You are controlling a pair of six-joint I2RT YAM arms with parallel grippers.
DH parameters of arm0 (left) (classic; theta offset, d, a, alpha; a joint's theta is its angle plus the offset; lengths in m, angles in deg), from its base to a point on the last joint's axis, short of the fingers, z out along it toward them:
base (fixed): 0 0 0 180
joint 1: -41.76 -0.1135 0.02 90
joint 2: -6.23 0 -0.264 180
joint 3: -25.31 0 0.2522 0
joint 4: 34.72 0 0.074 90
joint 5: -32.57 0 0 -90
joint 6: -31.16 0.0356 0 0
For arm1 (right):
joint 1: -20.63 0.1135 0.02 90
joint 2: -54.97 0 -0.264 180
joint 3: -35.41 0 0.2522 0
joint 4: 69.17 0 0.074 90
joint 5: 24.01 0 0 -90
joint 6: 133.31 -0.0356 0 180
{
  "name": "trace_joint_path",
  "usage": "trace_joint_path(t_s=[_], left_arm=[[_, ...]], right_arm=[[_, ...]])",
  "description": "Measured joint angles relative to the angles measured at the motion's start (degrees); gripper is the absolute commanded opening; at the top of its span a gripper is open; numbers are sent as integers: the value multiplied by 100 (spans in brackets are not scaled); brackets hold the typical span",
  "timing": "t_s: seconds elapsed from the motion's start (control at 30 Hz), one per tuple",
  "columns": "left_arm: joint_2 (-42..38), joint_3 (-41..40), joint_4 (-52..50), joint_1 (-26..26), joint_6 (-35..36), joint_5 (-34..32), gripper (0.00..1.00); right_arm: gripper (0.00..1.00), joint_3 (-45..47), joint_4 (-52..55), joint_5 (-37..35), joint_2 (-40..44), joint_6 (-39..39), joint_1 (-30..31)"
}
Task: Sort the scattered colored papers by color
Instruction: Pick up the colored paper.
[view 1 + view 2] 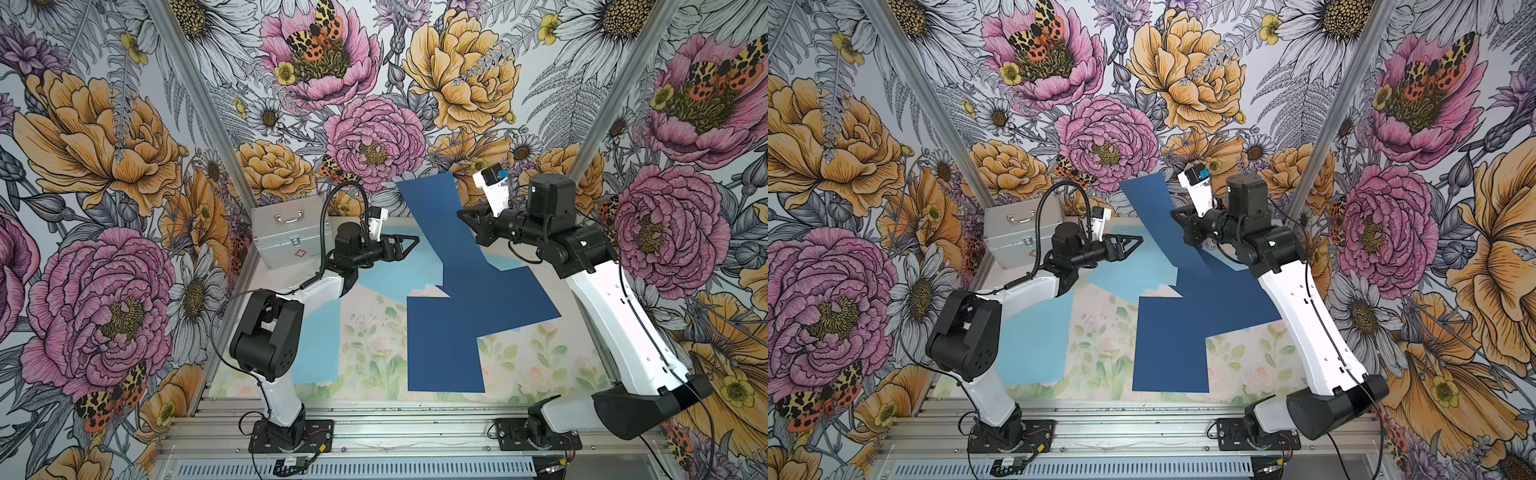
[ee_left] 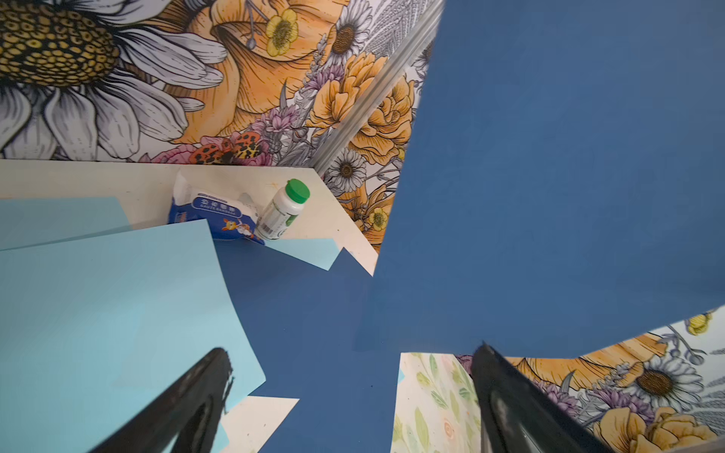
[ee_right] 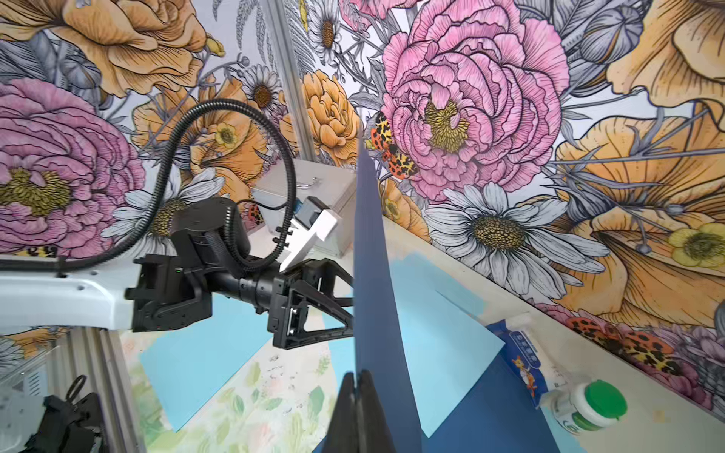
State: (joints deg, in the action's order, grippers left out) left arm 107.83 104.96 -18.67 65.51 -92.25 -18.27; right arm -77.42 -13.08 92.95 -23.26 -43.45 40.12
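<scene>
Right tool (image 3: 355, 378) clenched on the edge of 1 dark navy sheet (image 1: 432, 216), raised off the surface (image 1: 374, 332) and tilted up toward the back wall. Left tool (image 1: 409, 248) released, jaws spread wide with nothing between them, hovering just beside that raised sheet. Nearest the arm bases, 1 flat navy sheet (image 1: 442, 353) at centre and 1 light blue sheet (image 1: 318, 345) under the left arm. Further in, 2nd navy sheet (image 1: 511, 295) overlapping the flat one's far corner, toward the right arm. Beyond, more light blue sheets (image 1: 382, 280) partly under the navy ones. At the far edge, silver case (image 1: 291, 237) on the left; crinkled packet (image 2: 212, 213) and green-capped bottle (image 2: 284, 210) side by side near the back wall.
</scene>
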Motion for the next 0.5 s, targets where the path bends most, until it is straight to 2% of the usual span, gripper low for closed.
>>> trace_joint_path(t_s=[0.17,0.2,0.3,0.37,0.5], left_arm=[[-103,-133,1132,122,-428,221,97],[-103,-136,1410,127,-557,269,93],[-103,-133,2050,120,-986,415,65],[-103,-131,2273,120,-1167,496,53],[-105,-131,2157,122,-1145,568,49]], right_arm=[[0,411,-153,31,448,-129,-2],[0,459,-157,28,490,-144,-7],[0,625,-251,-26,527,-199,-48],[0,717,-269,-125,503,-238,-107],[0,769,-284,-262,442,-313,-249]])
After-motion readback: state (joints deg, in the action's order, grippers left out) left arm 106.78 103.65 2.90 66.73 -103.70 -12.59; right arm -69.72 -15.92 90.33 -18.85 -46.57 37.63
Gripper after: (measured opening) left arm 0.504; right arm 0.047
